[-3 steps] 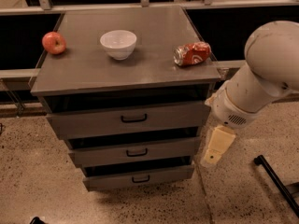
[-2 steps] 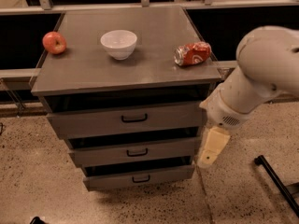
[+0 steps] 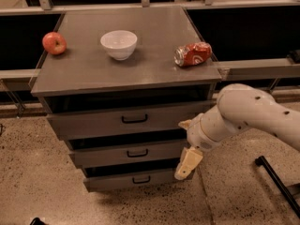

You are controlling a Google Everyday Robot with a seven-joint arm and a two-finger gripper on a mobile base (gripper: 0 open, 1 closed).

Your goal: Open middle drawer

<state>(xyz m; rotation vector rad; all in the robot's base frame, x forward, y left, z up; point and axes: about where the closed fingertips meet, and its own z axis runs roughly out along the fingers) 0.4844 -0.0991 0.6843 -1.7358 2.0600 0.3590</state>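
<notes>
The gripper [image 3: 186, 160] is a pale cream-yellow, blocky piece with a rounded end, duller than the rest of the robot. The middle drawer [image 3: 126, 154] is just to its left. Above it sits a short white wrist [image 3: 202, 131] with a ringed collar. Up and to the right, the arm [image 3: 255, 114] is a thick, smooth white tube with a rounded elbow and a few small dark dots along its top.

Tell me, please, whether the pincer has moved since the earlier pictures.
Yes. The pincer has moved down and slightly left, reaching the right end of the middle drawer.
</notes>
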